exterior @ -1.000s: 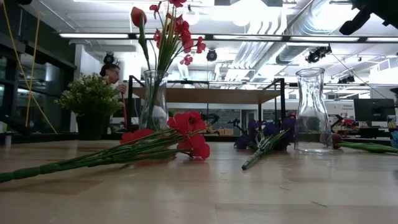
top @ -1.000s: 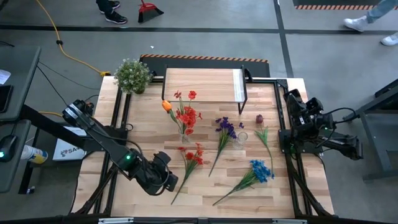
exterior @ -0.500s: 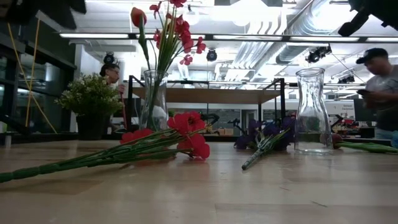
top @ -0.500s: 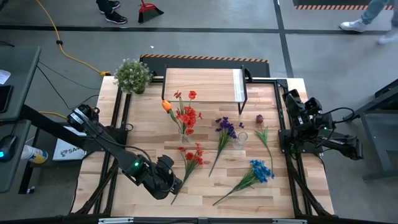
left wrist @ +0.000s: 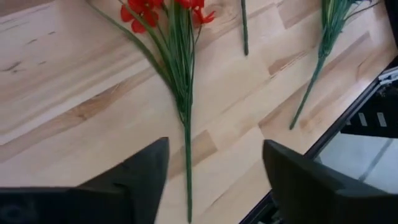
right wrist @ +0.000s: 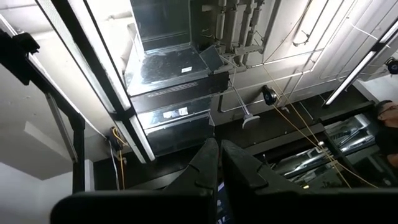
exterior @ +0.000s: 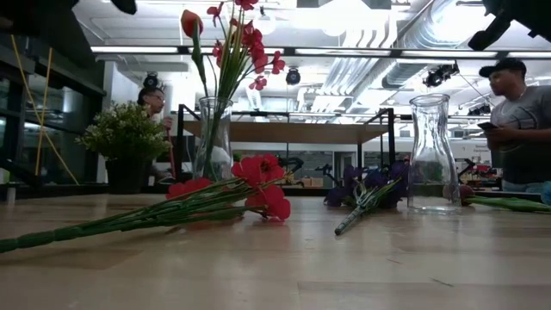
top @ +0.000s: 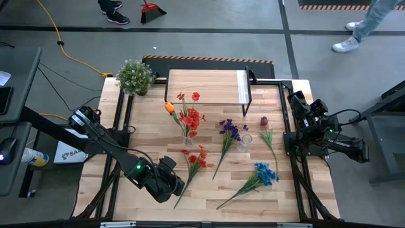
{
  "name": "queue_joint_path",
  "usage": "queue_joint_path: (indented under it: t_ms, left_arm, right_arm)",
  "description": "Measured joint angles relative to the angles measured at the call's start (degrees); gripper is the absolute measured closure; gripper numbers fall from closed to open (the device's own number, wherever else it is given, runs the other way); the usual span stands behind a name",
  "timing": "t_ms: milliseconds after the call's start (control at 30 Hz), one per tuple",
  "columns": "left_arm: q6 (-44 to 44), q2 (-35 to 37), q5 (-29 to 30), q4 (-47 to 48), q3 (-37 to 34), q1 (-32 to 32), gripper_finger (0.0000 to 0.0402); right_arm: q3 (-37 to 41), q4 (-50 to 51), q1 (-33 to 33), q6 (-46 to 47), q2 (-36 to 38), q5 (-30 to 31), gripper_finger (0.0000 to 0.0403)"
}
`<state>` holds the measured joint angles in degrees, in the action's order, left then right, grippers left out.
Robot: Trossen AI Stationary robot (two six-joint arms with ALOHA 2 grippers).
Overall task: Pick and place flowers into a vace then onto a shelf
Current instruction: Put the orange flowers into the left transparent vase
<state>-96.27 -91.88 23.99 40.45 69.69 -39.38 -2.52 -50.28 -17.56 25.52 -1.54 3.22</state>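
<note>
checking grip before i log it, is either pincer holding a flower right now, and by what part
Nothing is held. The left pincer is open, its fingers hovering above the stem end of the red flower bunch lying on the table without closing on it. The right pincer is shut on nothing, parked at the table's right edge.

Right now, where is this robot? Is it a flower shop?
Probably not a shop, more likely a robotics lab or workshop. Bare pipes and ducts run along the ceiling, a yellow cable trails over a grey concrete floor, and the flowers lie on a wooden table with robot arms mounted at both sides.
</note>
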Motion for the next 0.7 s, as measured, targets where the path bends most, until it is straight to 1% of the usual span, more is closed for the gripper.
queue_joint_path:
  t_ms: [100,200,333,467,533,700]
  left_arm:
    - [-0.03,0.0,0.58,-0.51,0.0,0.03,0.0067]
    - [-0.13,-0.11,0.37,-0.5,0.0,0.72,0.0043]
    - [0.23,-1.02,-2.71,-0.93,0.02,2.42,0.0023]
    - [2.35,-3.81,-8.57,-2.17,-0.09,4.72,0.0014]
    - [4.02,-5.32,-10.87,-4.87,-0.03,5.75,0.0014]
    - [6.61,-5.79,-11.21,-5.1,0.04,6.59,0.002]
  right_arm:
    - [0.02,0.07,-0.02,-0.01,0.0,0.02,0.0391]
    - [0.01,0.11,-0.02,-0.02,0.0,0.02,0.0391]
    - [0.01,0.15,-0.01,-0.02,0.0,0.02,0.0391]
    - [0.0,0.53,0.0,-0.02,0.0,0.02,0.0391]
    - [0.02,0.65,-0.02,-0.02,0.01,0.02,0.0391]
    - [0.02,1.32,0.0,-0.02,0.02,0.02,0.0391]
